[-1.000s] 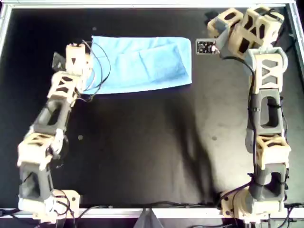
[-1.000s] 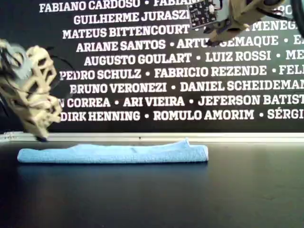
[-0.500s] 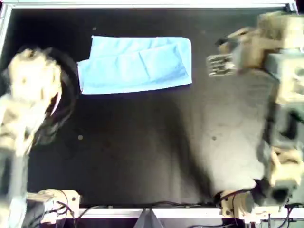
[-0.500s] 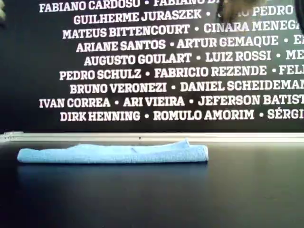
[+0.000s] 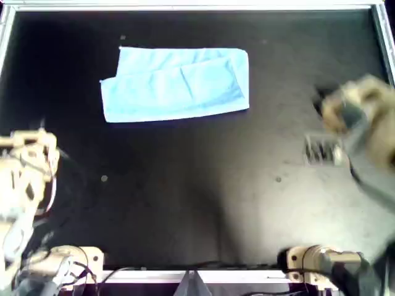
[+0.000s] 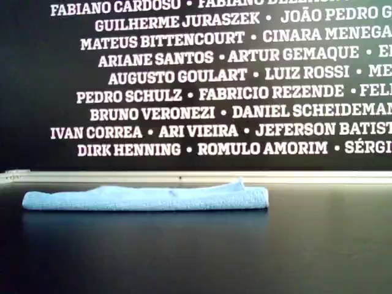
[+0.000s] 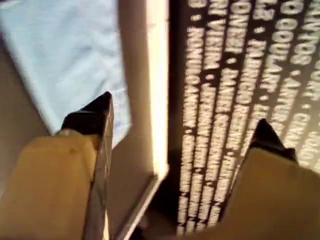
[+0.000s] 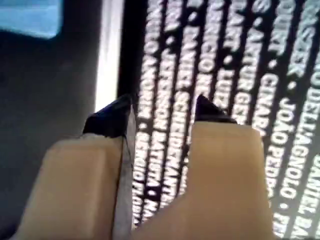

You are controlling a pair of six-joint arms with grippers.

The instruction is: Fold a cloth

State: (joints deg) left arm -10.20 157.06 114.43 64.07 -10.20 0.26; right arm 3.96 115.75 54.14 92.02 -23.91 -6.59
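Note:
The cloth (image 5: 176, 83) is light blue and lies folded into a wide band at the far middle of the black table, one corner jutting out toward the overhead view's left. From the exterior view the cloth (image 6: 147, 198) is a low flat strip with no arm near it. In the overhead view a blurred arm (image 5: 24, 179) is at the left edge and another blurred arm (image 5: 361, 123) is at the right, both well away from the cloth. My left gripper (image 7: 185, 122) is open and empty, with the cloth (image 7: 65, 55) beyond it. My right gripper (image 8: 160, 114) is open and empty too.
A metal rim (image 5: 197, 6) frames the black table. Behind the table stands a black wall with white names (image 6: 214, 92) above a pale rail (image 6: 196, 176). The two arm bases (image 5: 68, 262) (image 5: 315, 262) sit at the near edge in the overhead view.
Both arms have swung away from the cloth toward the near side of the overhead view and have left the exterior view. The cloth has lain still since the arm let its edge go.

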